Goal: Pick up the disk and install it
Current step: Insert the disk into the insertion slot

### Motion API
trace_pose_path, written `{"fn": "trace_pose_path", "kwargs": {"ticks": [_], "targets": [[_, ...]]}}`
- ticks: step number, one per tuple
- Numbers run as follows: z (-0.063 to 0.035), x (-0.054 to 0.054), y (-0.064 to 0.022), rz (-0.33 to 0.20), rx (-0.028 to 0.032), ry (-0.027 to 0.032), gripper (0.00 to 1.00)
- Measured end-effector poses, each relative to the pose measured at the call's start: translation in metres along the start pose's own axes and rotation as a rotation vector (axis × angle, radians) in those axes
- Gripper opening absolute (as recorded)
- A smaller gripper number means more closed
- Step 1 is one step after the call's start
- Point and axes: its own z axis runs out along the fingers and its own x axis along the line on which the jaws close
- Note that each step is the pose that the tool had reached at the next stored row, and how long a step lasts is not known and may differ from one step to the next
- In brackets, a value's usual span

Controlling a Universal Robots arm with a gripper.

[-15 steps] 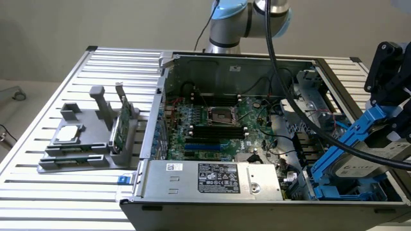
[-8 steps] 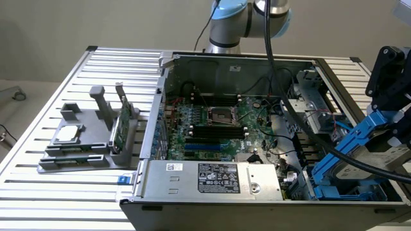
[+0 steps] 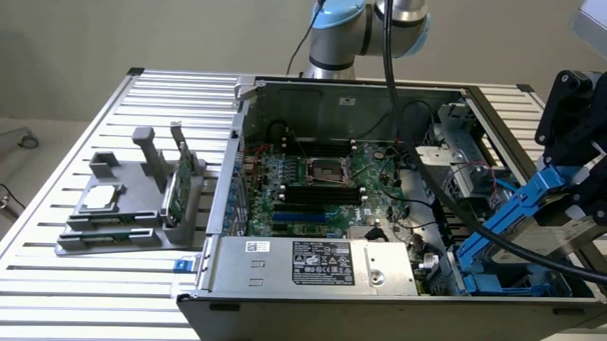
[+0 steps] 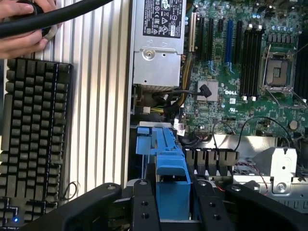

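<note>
Blue-railed disk (image 3: 527, 202) clamped above case (image 3: 313, 99) edge

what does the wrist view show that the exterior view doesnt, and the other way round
Wrist view: a black keyboard and a hand on a black cable.
Exterior view: a grey stand at the exterior view's left, holding an upright green circuit card and a small silver processor, plus the robot arm behind the case.
Both: the open case with its motherboard and power supply, and the gripper closed on the blue-railed disk.
</note>
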Motion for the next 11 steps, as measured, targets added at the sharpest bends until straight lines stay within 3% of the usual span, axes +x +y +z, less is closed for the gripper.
{"fn": "trace_pose_path", "kwargs": {"ticks": [2, 11], "targets": [[0.0008, 0.0001, -0.0001, -0.001, 0.0026, -0.0046, 0.33], [0.0071, 0.0027, 0.0009, -0.002, 0.02, -0.0128, 0.33]]}}
